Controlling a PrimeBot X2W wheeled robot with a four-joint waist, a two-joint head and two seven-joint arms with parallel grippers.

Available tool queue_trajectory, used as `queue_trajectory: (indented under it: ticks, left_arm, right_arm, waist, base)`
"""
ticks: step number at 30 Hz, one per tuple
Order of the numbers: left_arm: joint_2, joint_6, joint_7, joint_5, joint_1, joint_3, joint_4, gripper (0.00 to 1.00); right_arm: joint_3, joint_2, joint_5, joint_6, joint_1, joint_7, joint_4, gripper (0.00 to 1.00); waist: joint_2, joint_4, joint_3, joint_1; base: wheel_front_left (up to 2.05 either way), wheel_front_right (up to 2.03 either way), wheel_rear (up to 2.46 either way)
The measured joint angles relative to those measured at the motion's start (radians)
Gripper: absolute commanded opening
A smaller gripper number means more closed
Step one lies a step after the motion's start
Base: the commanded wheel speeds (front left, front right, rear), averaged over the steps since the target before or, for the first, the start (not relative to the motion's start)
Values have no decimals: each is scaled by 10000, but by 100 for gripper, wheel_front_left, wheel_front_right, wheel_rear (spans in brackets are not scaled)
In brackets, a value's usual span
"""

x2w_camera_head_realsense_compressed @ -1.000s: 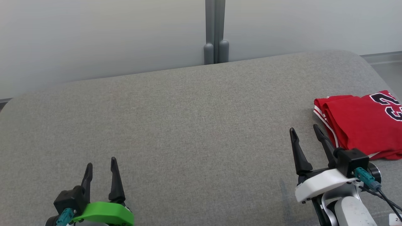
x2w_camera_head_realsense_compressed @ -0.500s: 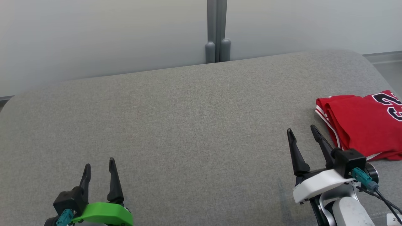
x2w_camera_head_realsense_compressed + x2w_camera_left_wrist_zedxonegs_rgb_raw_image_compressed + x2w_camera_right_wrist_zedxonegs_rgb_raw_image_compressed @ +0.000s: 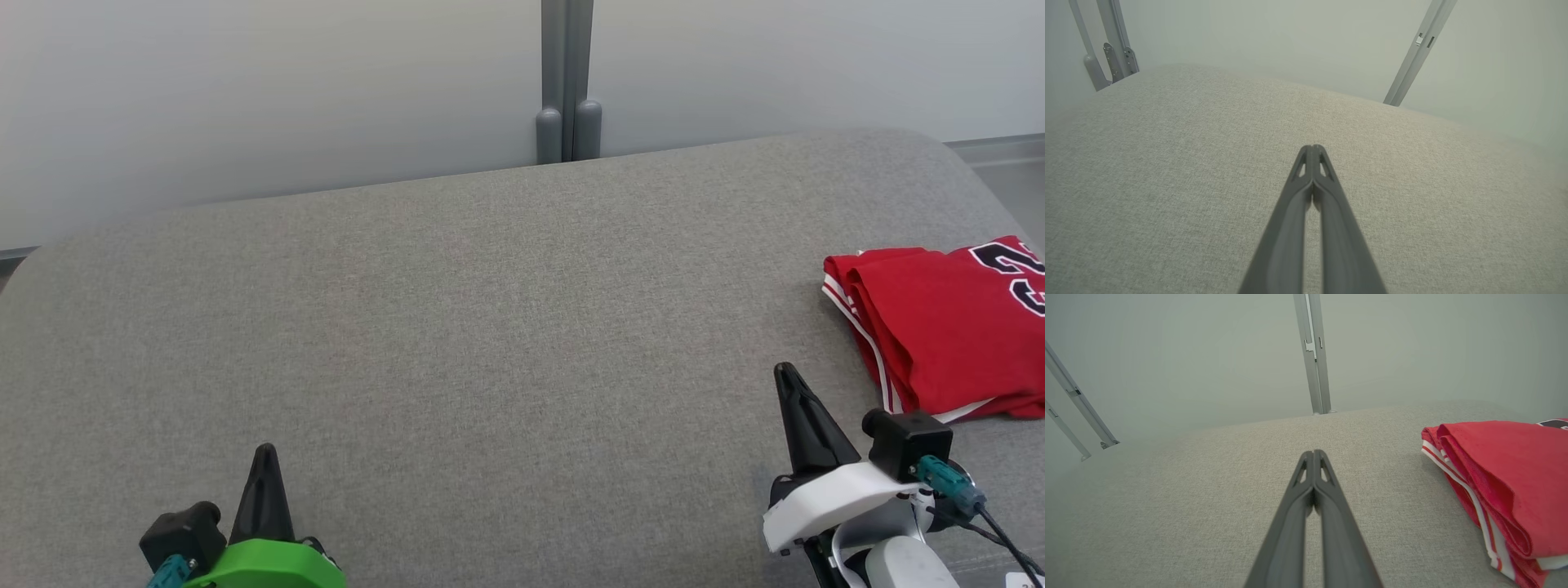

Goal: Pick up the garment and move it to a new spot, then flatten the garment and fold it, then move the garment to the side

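The garment (image 3: 939,327) is lying folded at the right side of the table (image 3: 490,327), near the right gripper (image 3: 786,373); both it and the left gripper (image 3: 265,452) are pressing their jaws together, empty. Any retreat should avoid brushing the folds.

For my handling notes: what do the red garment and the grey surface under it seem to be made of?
Red garment: probably a soft knit jersey fabric, matte, slightly fuzzy at its folded edges, with white striped trim. Grey surface: apparently woven upholstery cloth, matte, with a fine flecked weave and rounded, padded-looking corners; the filling is hidden.
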Motion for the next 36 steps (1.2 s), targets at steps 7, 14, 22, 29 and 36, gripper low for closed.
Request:
queue_trajectory:
  ticks: [7, 14, 22, 29, 36]
  left_arm:
    - [-40, -230, 341, -1129, -13, 297, -12, 0]
    - [-117, -462, 683, -2301, -58, 604, -36, 0]
    - [-201, -696, 974, -3327, -149, 876, -63, 0]
    - [-240, -890, 1237, -4209, -263, 1076, -88, 0]
    - [-268, -1070, 1488, -4972, -309, 1290, -107, 0]
  right_arm:
    - [-102, -8, 1390, 0, -11, 255, 90, 0]
    - [-209, -21, 2861, -2, -128, 548, 188, 0]
    - [-341, -36, 4188, -2, -163, 803, 261, 0]
    - [-437, -46, 5242, -2, -271, 1026, 332, 0]
    - [-522, -54, 6215, -4, -345, 1231, 393, 0]
  waist:
    - [0, 14, 12, 0]
    - [0, 29, 26, 0]
    - [0, 44, 40, 0]
    - [0, 58, 53, 0]
    - [0, 72, 65, 0]
  base:
    - [0, 0, 0]
    - [0, 0, 0]
    - [0, 0, 0]
    - [0, 0, 0]
    - [0, 0, 0]
